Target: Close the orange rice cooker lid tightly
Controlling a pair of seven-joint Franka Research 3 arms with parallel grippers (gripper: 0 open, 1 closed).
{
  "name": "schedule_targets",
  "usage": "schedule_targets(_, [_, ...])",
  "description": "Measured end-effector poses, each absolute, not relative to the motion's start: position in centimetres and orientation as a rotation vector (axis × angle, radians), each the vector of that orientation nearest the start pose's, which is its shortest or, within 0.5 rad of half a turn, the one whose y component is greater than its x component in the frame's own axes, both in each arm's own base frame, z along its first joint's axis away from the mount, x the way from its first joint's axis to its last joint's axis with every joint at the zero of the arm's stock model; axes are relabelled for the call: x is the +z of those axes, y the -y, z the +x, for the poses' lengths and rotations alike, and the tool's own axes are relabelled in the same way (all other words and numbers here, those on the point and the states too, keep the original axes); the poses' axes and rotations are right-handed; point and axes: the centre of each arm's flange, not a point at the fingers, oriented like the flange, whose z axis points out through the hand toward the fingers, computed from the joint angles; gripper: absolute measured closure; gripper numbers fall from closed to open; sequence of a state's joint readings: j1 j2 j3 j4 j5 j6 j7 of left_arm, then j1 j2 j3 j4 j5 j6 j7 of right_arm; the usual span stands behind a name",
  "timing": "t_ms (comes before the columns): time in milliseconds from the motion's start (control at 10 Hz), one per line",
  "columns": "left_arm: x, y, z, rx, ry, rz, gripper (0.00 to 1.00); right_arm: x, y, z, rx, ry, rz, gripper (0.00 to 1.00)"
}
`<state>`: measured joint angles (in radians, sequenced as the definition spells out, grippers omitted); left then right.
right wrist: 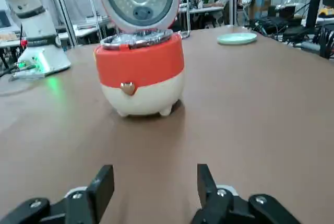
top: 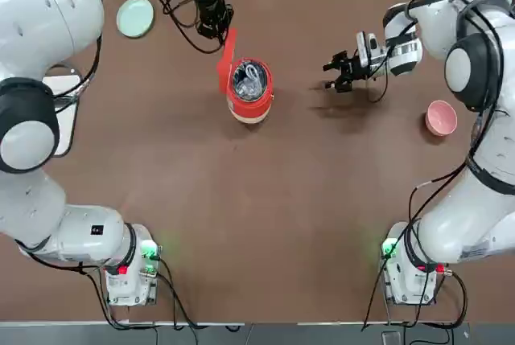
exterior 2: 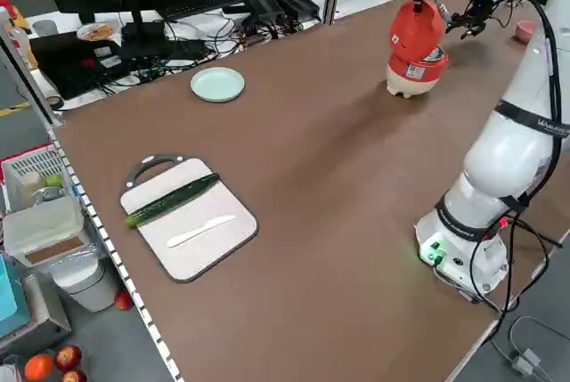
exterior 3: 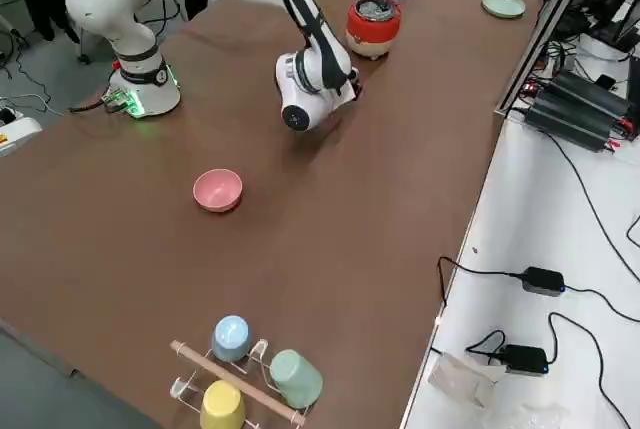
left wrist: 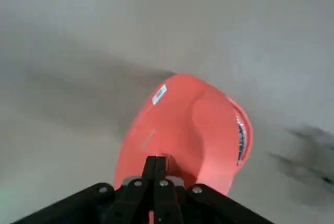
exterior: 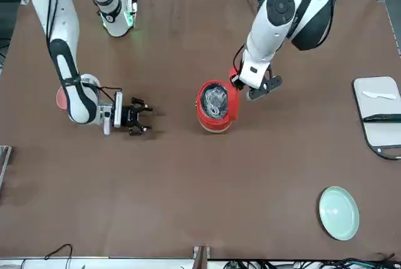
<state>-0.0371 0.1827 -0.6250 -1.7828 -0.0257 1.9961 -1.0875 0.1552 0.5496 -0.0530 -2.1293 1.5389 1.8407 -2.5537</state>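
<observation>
Pressed together behind the upright, round red-orange hinged lid (left wrist: 182, 130), the left gripper (left wrist: 155, 174) fingers sit at the stiff, smooth shell's top edge, best pushed there over the small orange rice cooker (top: 249, 92) mid-table, while the right gripper (right wrist: 151, 190) waits wide open nearby.

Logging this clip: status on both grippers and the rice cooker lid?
Left gripper shut, tips against the upright lid. Right gripper open, hovering beside the orange rice cooker, holding nothing. Lid stands open. Nothing in its closing path.
</observation>
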Motion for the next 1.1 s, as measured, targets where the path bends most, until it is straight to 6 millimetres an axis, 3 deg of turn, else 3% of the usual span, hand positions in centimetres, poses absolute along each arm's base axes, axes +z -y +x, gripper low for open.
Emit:
schedule_targets(200, [45.2,38.5,49.3,0.113,0.842,-3.203,0.99,13.6,-16.4,50.7,-1.044,1.251,-1.373,0.29])
schedule_targets(500, [40.8,42.2,48.4,0.117,0.866,-3.193,0.99,11.7,-19.1,48.8,-1.068,1.18,-1.307,0.29])
schedule_targets(800, [37.5,43.4,47.9,0.098,0.825,-3.151,0.99,8.7,-23.3,46.2,-1.111,1.073,-1.274,0.29])
schedule_targets(1100, [36.1,44.2,47.5,0.082,0.814,-3.133,0.99,8.2,-24.5,45.6,-1.122,1.05,-1.259,0.29])
